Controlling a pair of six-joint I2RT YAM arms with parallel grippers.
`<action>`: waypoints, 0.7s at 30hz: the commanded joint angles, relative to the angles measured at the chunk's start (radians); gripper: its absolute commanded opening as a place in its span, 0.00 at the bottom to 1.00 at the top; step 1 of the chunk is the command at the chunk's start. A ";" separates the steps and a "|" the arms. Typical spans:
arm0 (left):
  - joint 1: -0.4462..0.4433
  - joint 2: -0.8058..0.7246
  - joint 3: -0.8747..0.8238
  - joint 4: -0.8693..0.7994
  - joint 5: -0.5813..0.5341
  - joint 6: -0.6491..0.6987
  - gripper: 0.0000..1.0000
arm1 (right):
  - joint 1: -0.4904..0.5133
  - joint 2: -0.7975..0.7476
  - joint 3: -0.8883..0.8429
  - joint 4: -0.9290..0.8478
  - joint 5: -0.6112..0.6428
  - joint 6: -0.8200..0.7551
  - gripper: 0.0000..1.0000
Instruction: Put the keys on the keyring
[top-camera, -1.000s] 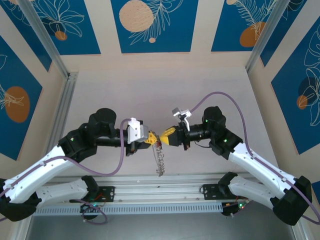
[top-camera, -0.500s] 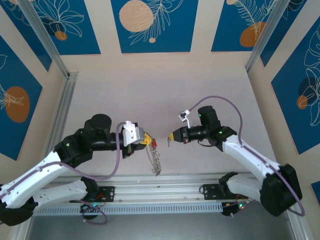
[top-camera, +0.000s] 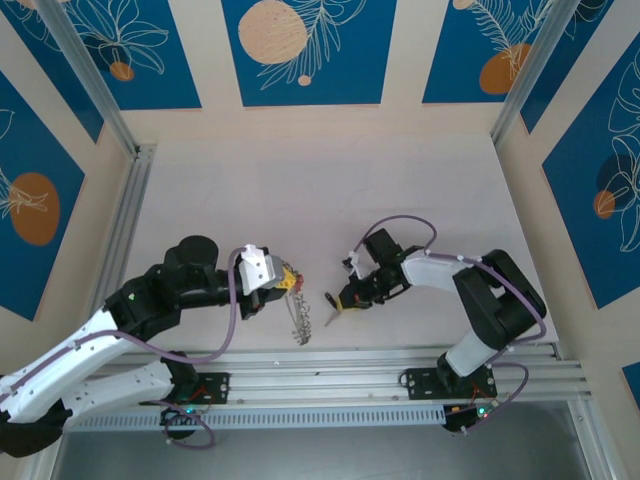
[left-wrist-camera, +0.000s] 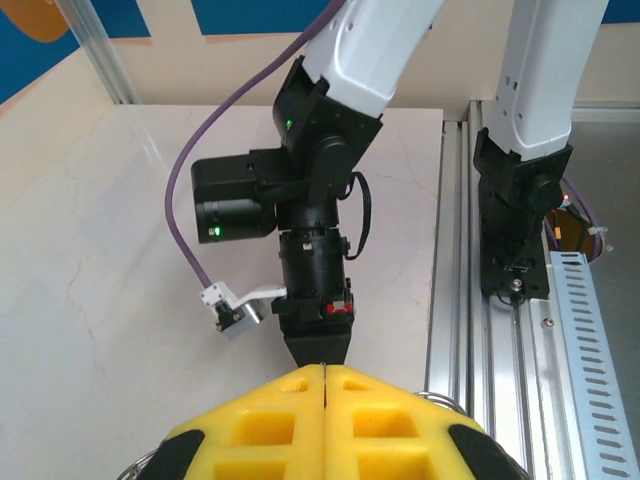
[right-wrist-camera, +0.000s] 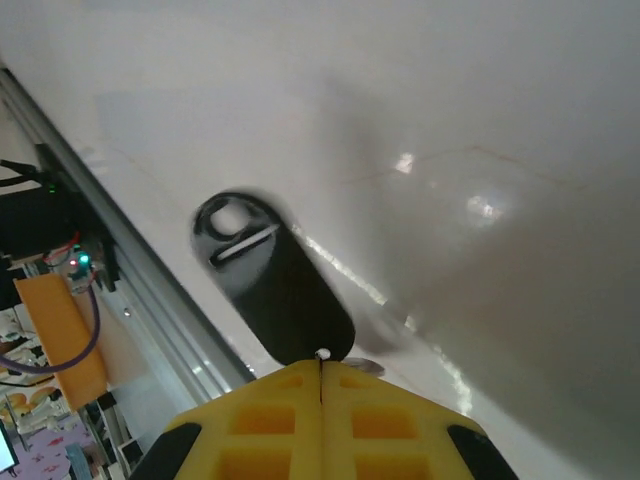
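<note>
The left fingers, pressed together, pinch the keyring, which hangs down over the desk. The right fingers pinch a black key (head sticking outward) far below the ring, not touching it.

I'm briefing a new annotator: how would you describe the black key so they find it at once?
Just beyond the front aluminium rail, find the yellow-padded right gripper. Pinched in its shut jaws is the black key, an oval plastic head with a round hole. The thin grey metal keyring dangling from the left gripper is wiry instead.
</note>
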 joint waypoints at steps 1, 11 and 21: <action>0.008 -0.024 0.000 0.018 -0.021 -0.019 0.00 | 0.019 0.033 0.062 -0.037 0.024 -0.039 0.00; 0.020 -0.020 0.000 0.020 -0.016 -0.021 0.00 | 0.059 0.091 0.183 -0.102 0.154 -0.093 0.02; 0.029 -0.018 0.000 0.025 -0.003 -0.027 0.00 | 0.044 0.073 0.210 -0.122 0.233 -0.100 0.37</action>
